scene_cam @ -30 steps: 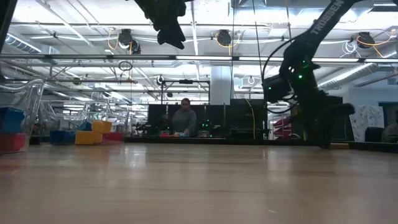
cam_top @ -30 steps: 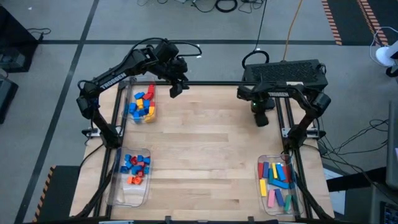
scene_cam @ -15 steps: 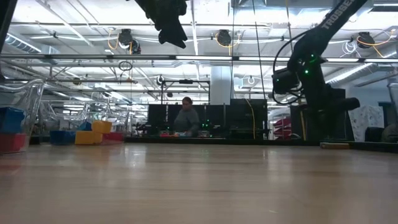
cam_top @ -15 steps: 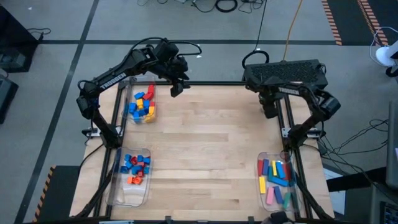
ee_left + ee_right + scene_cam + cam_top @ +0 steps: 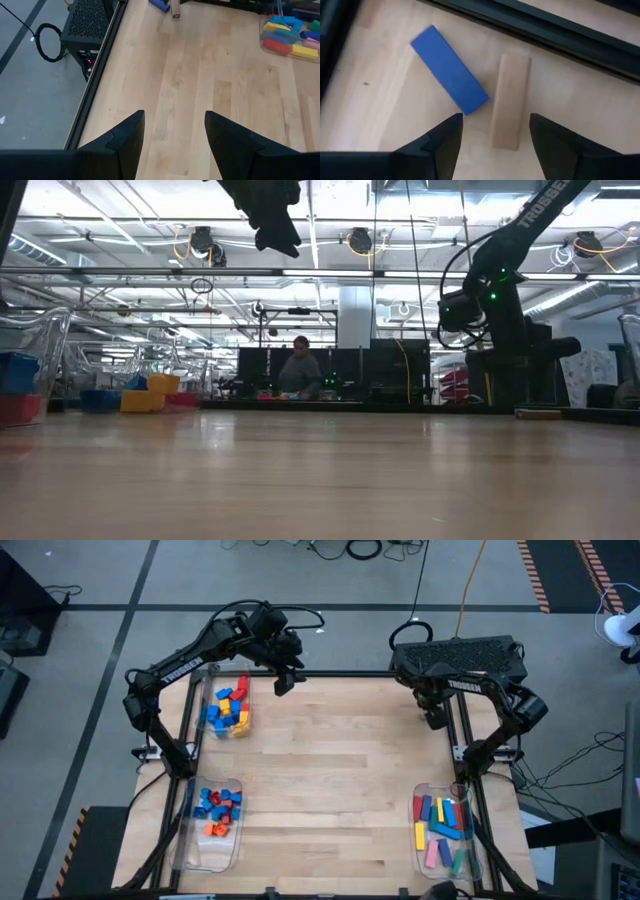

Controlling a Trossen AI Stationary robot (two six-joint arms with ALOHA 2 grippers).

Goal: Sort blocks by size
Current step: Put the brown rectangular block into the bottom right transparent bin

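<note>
A blue long bar (image 5: pixel 449 70) and a wood-coloured bar (image 5: pixel 510 100) lie flat on the table by its far right edge. My right gripper (image 5: pixel 492 142) hangs open above them, touching neither; in the high view it (image 5: pixel 435 718) hides them. My left gripper (image 5: pixel 283 682) is open and empty, held high over the table's far left, beside the far-left bin; its fingers (image 5: pixel 125 140) frame bare wood. The other blocks lie in three clear bins.
The far-left bin (image 5: pixel 228 705) holds blue, yellow and red bricks. The near-left bin (image 5: pixel 215 812) holds small blue, red and orange cubes. The near-right bin (image 5: pixel 443 832) holds long bars. A black frame rail (image 5: pixel 560 35) runs along the far edge. A person (image 5: pixel 297 370) sits beyond the table.
My right gripper has swung toward the table's right far corner and risen a little, and now hangs over the blue bar. My left arm has kept still.
</note>
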